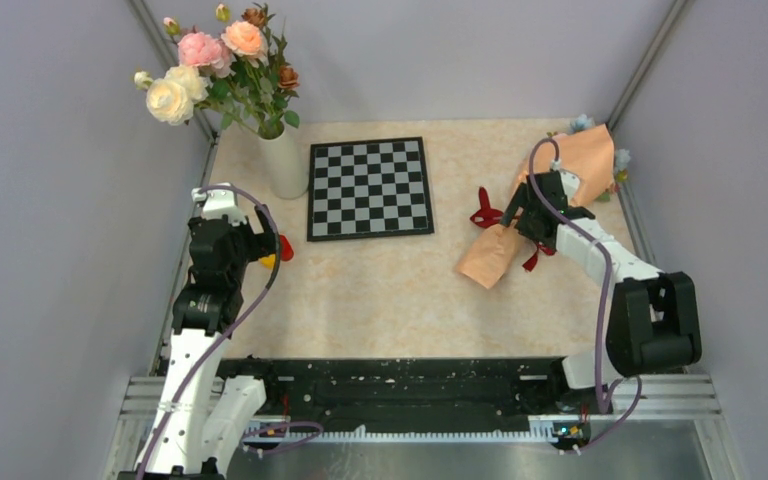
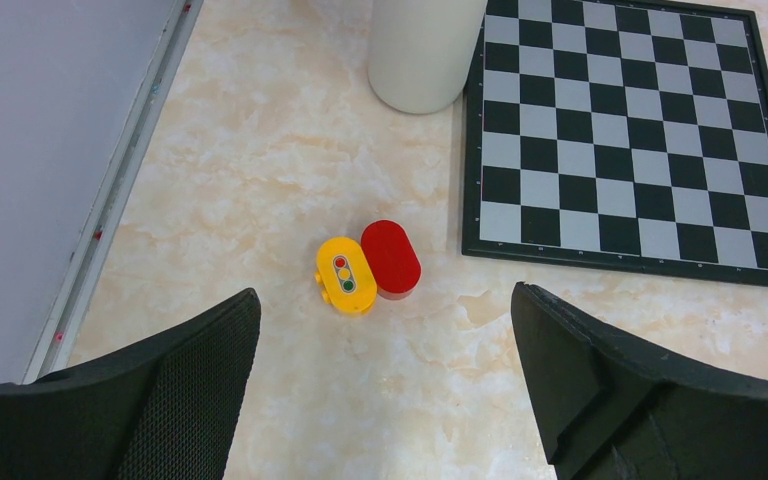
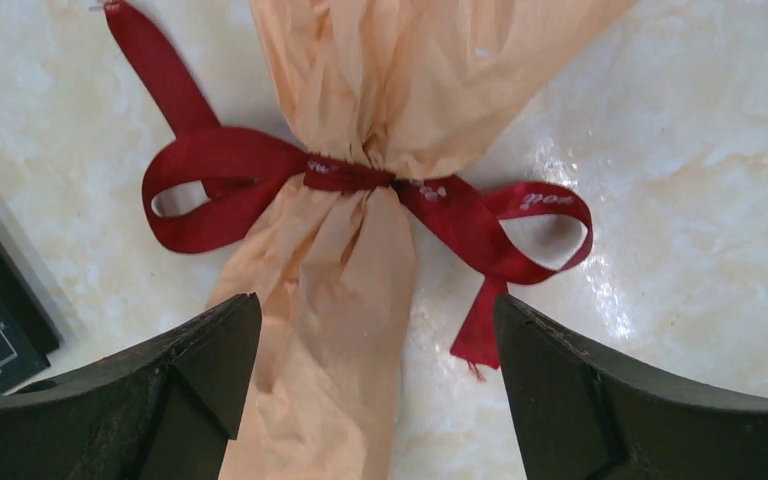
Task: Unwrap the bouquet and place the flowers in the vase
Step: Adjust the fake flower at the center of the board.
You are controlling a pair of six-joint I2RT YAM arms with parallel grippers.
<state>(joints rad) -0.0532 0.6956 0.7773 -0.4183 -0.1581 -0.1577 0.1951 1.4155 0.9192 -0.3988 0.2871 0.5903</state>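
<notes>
Plain grey walls (image 1: 60, 250) are enclosing a beige marbled table (image 1: 380, 290) at 9, 12 and 3 o'clock. Metal rails (image 1: 650, 50) are running up both far corners.

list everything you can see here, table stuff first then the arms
bouquet: one, peach-orange paper, lying on the table's right side
ribbon: one, dark red, tied in a bow round the bouquet
flowers: a few, pale blue and pink, at the bouquet's far end
vase: one, white, far left, beside the chessboard
roses: several, cream, pink, peach, in the vase
chessboard: one, black and white, far centre
yellow block: one, left side
red block: one, touching the yellow block
table: one, beige marbled
left gripper: black, open, above the blocks
right gripper: black, open, straddling the bouquet near the bow
</notes>
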